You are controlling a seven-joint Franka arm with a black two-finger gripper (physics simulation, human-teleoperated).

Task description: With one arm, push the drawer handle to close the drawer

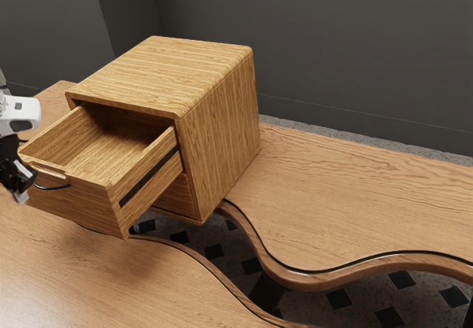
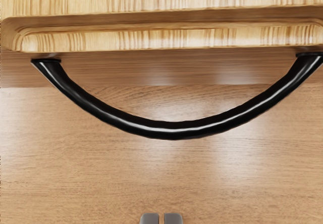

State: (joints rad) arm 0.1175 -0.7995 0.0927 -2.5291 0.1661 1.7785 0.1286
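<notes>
While the drawer (image 1: 81, 202) is hanging open toward the lower left of the exterior view, we are judging it a stiff, fairly light wooden box that should be gliding back under a steady, straight push. Its handle (image 2: 174, 130), a smooth black bow arching across the upper half of the wrist view, is looking rigid and a little slippery, so we are favouring the middle of the curve, square on; pushing off-centre could be skewing the drawer or letting us slide along the bar. We are seeing our gripper (image 2: 161, 219) at the wrist view's lower edge, its jaws standing nearly together with a slim gap and nothing between them, apart from the handle.

Around this, the cabinet (image 1: 222, 128) is sitting at the upper centre of the exterior view on a warm, grained wooden table (image 1: 362, 195), whose wavy opening at lower centre is revealing a floor (image 1: 233, 265) with dark tiles. Behind it all, a plain dark grey wall (image 1: 318, 47) is filling the top.
</notes>
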